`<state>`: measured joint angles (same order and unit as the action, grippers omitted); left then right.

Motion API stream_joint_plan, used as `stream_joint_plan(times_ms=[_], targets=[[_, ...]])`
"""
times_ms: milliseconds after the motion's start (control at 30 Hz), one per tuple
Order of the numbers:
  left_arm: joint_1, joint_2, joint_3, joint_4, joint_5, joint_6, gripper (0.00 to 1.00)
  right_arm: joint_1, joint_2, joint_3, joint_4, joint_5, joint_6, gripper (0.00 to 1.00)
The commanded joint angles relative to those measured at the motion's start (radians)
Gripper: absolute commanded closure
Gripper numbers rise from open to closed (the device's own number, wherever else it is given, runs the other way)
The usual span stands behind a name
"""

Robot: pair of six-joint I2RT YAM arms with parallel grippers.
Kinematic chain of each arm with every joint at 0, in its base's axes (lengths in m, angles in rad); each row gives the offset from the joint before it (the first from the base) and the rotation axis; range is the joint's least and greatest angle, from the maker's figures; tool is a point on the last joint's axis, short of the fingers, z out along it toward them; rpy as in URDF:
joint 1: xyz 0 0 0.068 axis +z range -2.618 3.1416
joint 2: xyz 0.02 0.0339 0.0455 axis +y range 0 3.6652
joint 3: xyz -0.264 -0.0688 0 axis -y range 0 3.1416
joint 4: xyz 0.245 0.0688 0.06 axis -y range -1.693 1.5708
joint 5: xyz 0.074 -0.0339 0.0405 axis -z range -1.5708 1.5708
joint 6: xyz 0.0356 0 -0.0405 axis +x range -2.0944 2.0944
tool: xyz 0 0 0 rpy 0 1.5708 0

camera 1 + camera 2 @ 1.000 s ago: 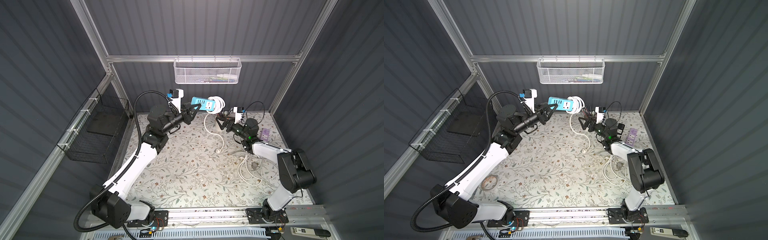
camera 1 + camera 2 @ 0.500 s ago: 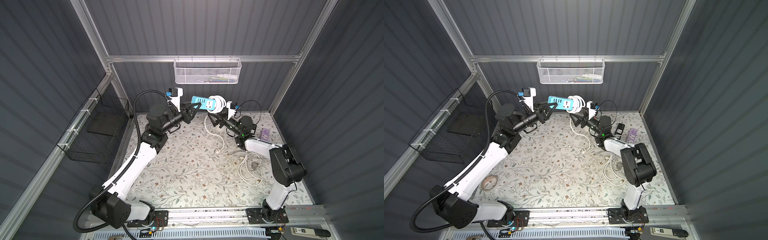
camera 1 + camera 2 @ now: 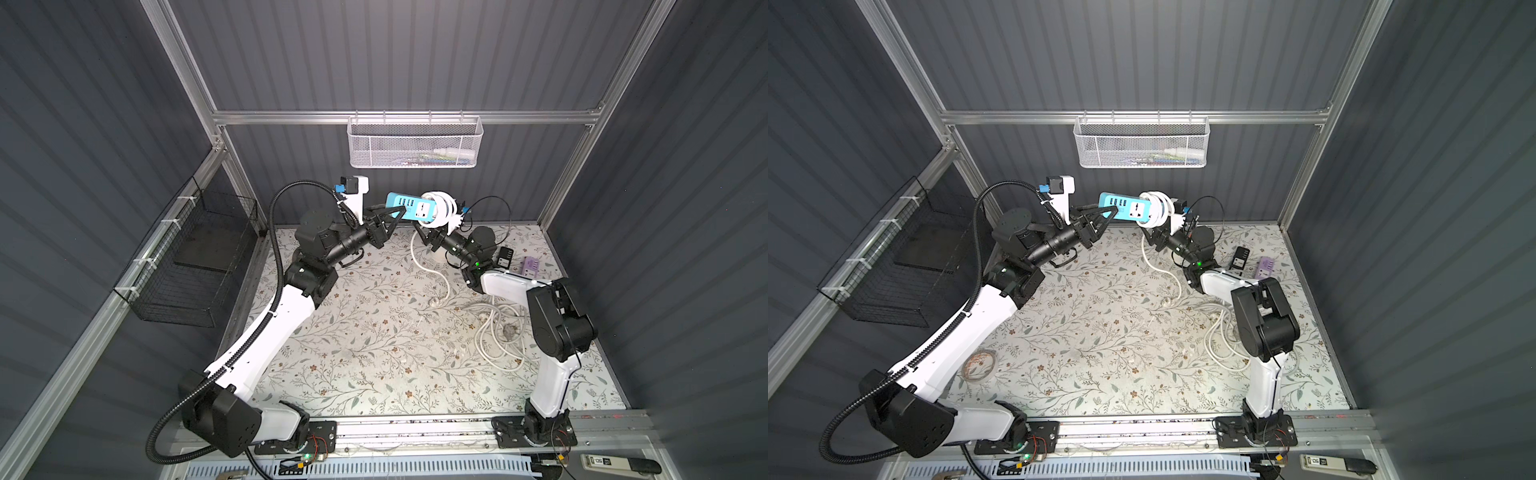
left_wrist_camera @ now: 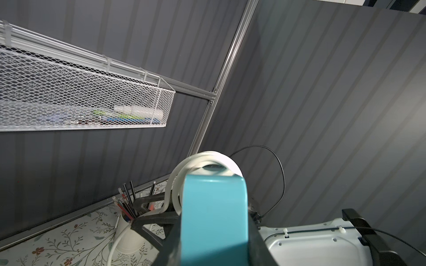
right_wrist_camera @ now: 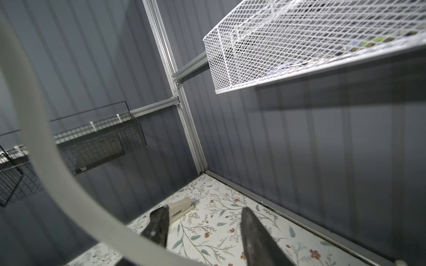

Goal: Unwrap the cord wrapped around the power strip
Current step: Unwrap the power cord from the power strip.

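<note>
In both top views the teal rectangular plastic power strip (image 3: 405, 206) is held off the floral-patterned surface (image 3: 374, 353), in the upper centre of the frame, just below the white wire-mesh basket (image 3: 413, 143) on the back wall; the left tool (image 3: 394, 214) is clamped on its bare end; loops of thick white cord (image 3: 439, 206) circle the other end; a loose length hangs down from them to the surface, where its end rests nearer the middle of the frame; the right tool (image 3: 424, 236) sits just under the coil; in the right wrist view its fingers (image 5: 158, 224) stand apart with nothing between the tips; a blurred curve of the cord crosses the lower left of that frame.
</note>
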<state>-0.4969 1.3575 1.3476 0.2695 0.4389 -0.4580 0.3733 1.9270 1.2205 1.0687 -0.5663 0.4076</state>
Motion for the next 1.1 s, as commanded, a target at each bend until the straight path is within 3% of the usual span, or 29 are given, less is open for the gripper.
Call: stream_joint_plan(times_ms=[0,100,400,667,800,1067], targets=[[-0.006,-0.024,0.021,0.088,-0.003,-0.009,1.0,0.004,-0.027,0.021,-0.006,0.0,-0.002,0.79],[-0.006,-0.026,0.011,0.095,-0.009,-0.006,1.0,0.0,-0.047,0.002,-0.021,0.008,-0.002,1.0],[-0.006,-0.035,0.003,0.084,-0.011,-0.001,1.0,-0.06,-0.09,-0.048,-0.079,-0.021,0.089,1.0],[-0.006,-0.055,-0.059,0.062,-0.014,-0.012,1.0,-0.13,-0.176,0.023,-0.25,-0.041,0.06,1.0],[-0.006,-0.068,-0.097,0.071,-0.05,-0.006,1.0,-0.158,-0.259,0.032,-0.34,-0.062,0.035,1.0],[-0.005,-0.04,-0.116,0.13,-0.101,0.01,1.0,-0.187,-0.507,-0.1,-0.551,-0.16,-0.002,1.0]])
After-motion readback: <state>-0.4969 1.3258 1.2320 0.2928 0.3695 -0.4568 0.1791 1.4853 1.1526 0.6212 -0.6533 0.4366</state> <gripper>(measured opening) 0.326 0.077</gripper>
